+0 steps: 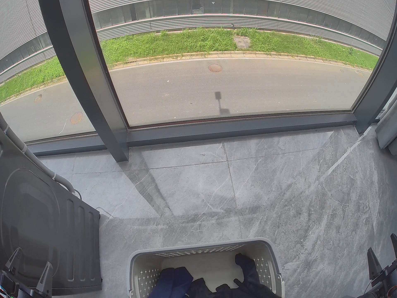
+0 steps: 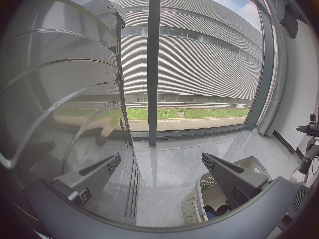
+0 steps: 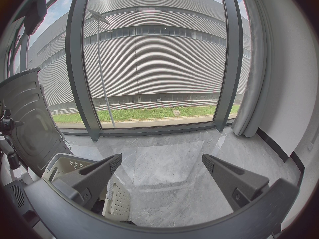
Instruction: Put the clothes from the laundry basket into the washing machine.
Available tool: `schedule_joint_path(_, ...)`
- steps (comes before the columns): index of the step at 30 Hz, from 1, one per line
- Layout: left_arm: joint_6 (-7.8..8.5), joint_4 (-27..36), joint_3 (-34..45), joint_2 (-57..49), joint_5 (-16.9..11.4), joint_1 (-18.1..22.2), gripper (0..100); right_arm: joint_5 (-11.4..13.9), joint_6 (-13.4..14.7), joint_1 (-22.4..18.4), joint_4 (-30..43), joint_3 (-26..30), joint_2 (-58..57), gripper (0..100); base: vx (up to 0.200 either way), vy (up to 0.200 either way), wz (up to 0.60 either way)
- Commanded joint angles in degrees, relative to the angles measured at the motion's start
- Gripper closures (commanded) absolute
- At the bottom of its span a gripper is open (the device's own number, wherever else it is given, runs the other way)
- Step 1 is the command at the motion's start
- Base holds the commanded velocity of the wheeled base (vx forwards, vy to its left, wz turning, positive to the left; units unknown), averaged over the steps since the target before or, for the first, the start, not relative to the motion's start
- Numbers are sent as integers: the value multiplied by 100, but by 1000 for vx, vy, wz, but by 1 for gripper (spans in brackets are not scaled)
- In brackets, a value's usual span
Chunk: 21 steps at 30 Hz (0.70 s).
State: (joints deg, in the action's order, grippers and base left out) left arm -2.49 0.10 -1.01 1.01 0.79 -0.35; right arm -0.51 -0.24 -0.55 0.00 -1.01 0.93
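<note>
Navy/black clothes (image 1: 173,282) crumpled in pale perforated basket (image 1: 134,270); L pincer (image 2: 160,156), R pincer (image 3: 161,156) wide open, empty.

Dark clothes (image 1: 248,279) — in pale laundry basket (image 1: 144,276)

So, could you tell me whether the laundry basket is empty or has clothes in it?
Not empty: dark clothes lie in the laundry basket, heaped toward its near side, with part of the pale bottom bare.

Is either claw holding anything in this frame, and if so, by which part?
Nothing is held. The left claw and the right claw are both open with nothing between their fingers. The dark clothes lie in the laundry basket.
</note>
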Motion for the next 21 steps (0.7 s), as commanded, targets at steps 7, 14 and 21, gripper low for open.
schedule_joint_path(7, 3, -1, 101, -84, 9, 0, 0, -2, -2, 2, 0, 101, -57, 0, 0, 0, 0)
schedule_joint_path(14, 3, -1, 101, -84, 0, 0, 0, -2, -2, 2, 0, 101, -57, 0, 0, 0, 0)
schedule_joint_path(21, 3, -1, 101, -84, 0, 0, 0, -2, -2, 2, 0, 101, -57, 0, -57, 0, 0)
